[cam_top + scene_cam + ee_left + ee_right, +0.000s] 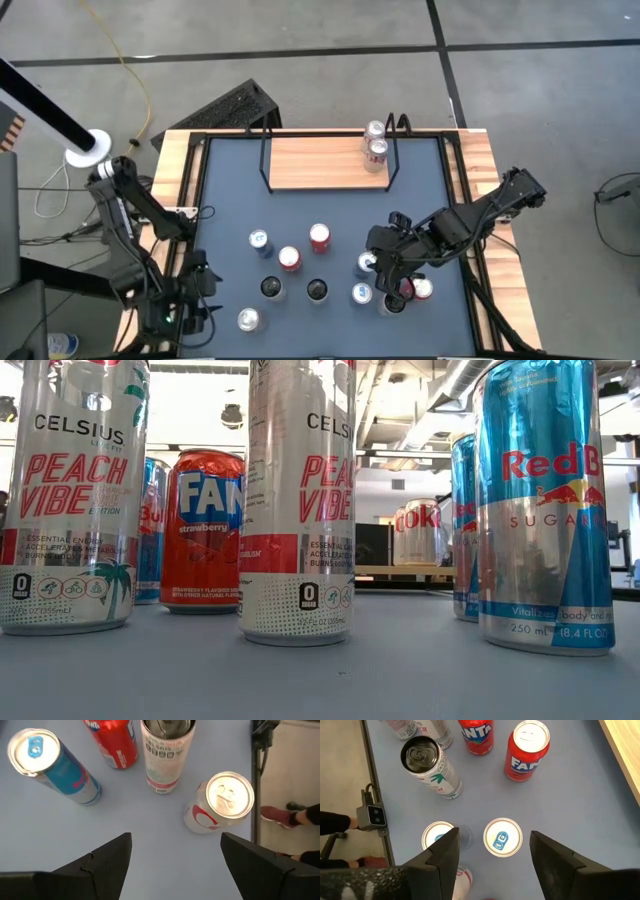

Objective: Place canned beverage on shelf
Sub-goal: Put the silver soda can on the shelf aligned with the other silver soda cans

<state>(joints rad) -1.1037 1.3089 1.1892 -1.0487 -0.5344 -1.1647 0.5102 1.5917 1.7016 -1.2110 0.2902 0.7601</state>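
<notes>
R gripper (492, 850) spread over blue-tab can (502, 836); centre jaws, drop straight, avoid neighbour can (438, 836); L gripper (175, 852) spread, moving

glossy metal cans (527, 755), matt grey table top (230, 210), pale smooth-wood shelf (315, 163)

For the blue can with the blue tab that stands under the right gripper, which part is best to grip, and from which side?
Grip the blue can on its round side wall just under the rim, coming straight down from above. It stands upright, and the right gripper hangs open over it, one finger to each side. A second blue can stands close beside it, so one finger should go down into the gap between them.
</notes>
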